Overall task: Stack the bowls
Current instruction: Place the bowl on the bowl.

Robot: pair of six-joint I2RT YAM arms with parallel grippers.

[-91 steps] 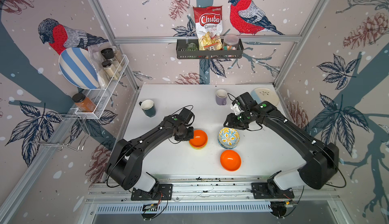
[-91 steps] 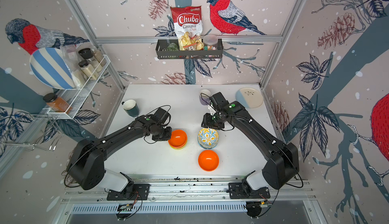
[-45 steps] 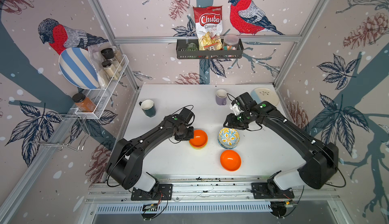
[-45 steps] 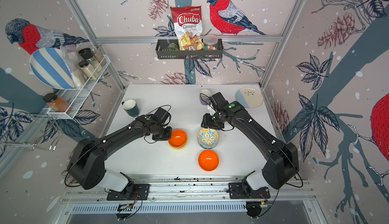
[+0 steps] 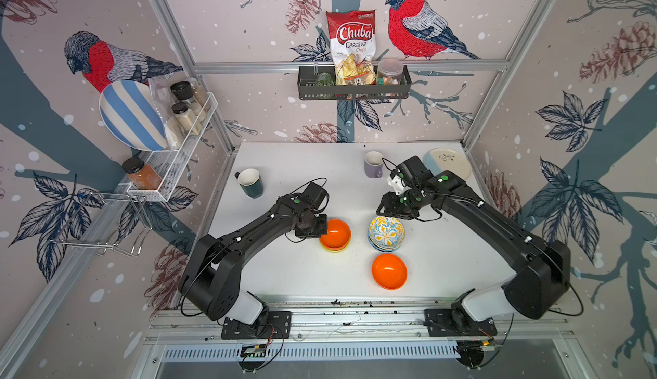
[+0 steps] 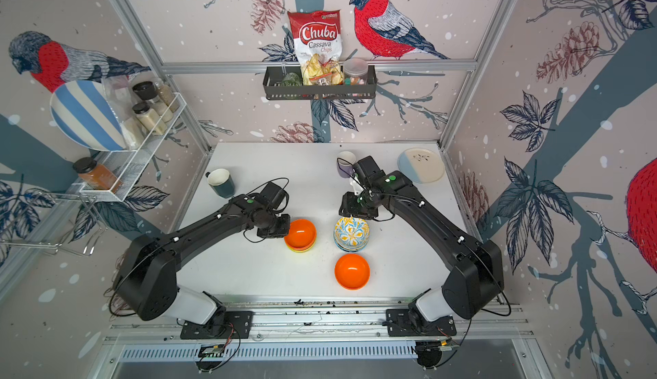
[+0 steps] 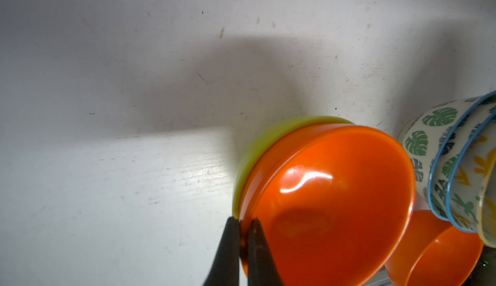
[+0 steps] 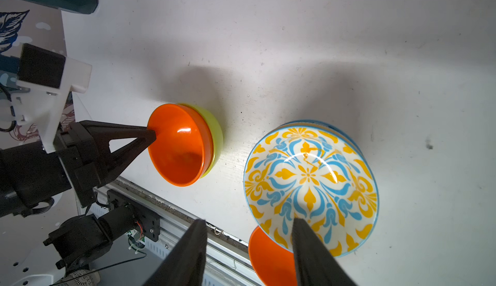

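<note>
An orange bowl point(image 5: 335, 233) point(image 7: 335, 204) sits nested in a lime green bowl point(image 7: 257, 142) point(image 8: 216, 129) at mid-table. My left gripper point(image 7: 243, 221) point(image 5: 322, 229) is shut on the orange bowl's rim on its left side. To the right stands a stack of patterned bowls point(image 5: 386, 233) point(image 8: 308, 180) with a yellow-blue floral one on top and leaf-printed ones point(image 7: 429, 142) beneath. A second orange bowl point(image 5: 389, 271) point(image 6: 352, 271) lies alone in front of that stack. My right gripper point(image 8: 248, 221) point(image 5: 390, 213) hangs open just behind and above the stack, holding nothing.
A purple mug point(image 5: 373, 164) and a cream-and-blue plate point(image 5: 448, 163) stand at the back right. A dark green mug point(image 5: 250, 182) is at the back left. Wire racks hang on the left wall, and a metal rail point(image 5: 355, 318) runs along the table's front edge.
</note>
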